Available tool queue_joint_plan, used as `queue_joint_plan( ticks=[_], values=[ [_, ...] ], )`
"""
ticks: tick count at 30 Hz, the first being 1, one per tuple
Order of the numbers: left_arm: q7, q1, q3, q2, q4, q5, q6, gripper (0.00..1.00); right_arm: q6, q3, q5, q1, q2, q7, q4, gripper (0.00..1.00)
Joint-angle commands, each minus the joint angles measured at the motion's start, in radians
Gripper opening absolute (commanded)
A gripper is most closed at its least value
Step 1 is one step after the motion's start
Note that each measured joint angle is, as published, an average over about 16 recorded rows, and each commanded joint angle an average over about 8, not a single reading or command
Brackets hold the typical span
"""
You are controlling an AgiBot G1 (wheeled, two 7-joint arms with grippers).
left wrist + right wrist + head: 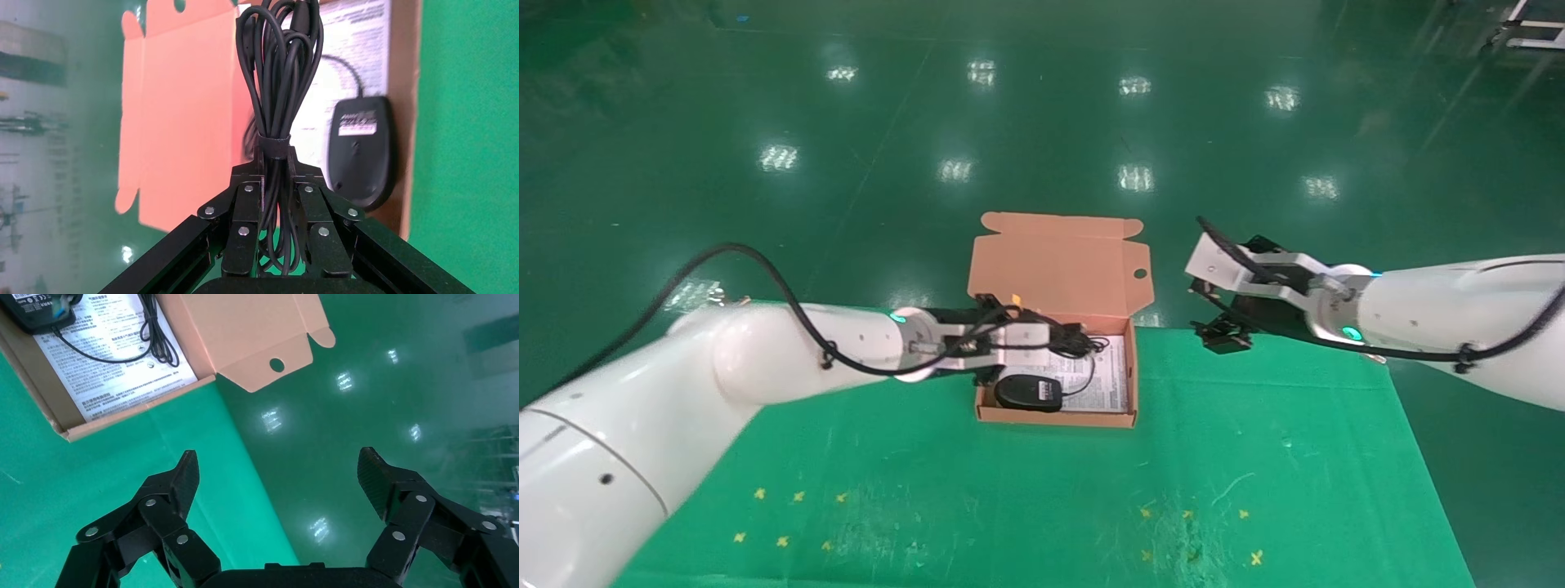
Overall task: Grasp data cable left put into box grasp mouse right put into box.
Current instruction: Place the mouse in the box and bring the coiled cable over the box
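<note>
- Left gripper [276,229] pinches the data cable [278,79] over the box [1128,359].
- Mouse [1028,393] lies inside, at the box's 7 o'clock corner.
- Right gripper [278,478], at the box's 3 o'clock, is spread wide.

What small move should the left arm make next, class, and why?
Probably lower and open. The left gripper is shut on the looped black data cable bundle, over the open orange-brown cardboard box, where the black oval mouse already lies. The right gripper hangs open beside the box.
</note>
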Motion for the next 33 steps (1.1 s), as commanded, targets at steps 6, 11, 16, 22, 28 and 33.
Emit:
queue_joint_plan(
  ticks=[6, 11, 16, 22, 28, 33],
  values=[
    [0.069, 0.025, 0.058, 0.013, 0.015, -0.106, -0.054, 0.00, -0.022, 0.003, -0.037, 0.002, 0.053, 0.045, 0.074, 1.00],
    [0.081, 0.030, 0.114, 0.015, 0.014, -0.167, -0.089, 0.00, -0.037, 0.005, -0.054, 0.006, 0.079, 0.063, 0.114, 1.00],
    [0.083, 0.025, 0.164, 0.015, 0.015, -0.220, -0.117, 0.00, -0.049, 0.007, -0.067, 0.013, 0.098, 0.072, 0.143, 1.00],
    [0.084, 0.018, 0.212, 0.015, 0.011, -0.270, -0.142, 0.13, -0.060, 0.008, -0.074, 0.019, 0.111, 0.078, 0.161, 1.00],
    [0.083, 0.015, 0.238, 0.017, 0.009, -0.303, -0.151, 0.88, -0.065, 0.008, -0.077, 0.021, 0.117, 0.081, 0.170, 1.00],
    [0.083, 0.015, 0.239, 0.017, 0.008, -0.305, -0.152, 1.00, -0.066, 0.008, -0.077, 0.021, 0.117, 0.081, 0.170, 1.00]
  ],
)
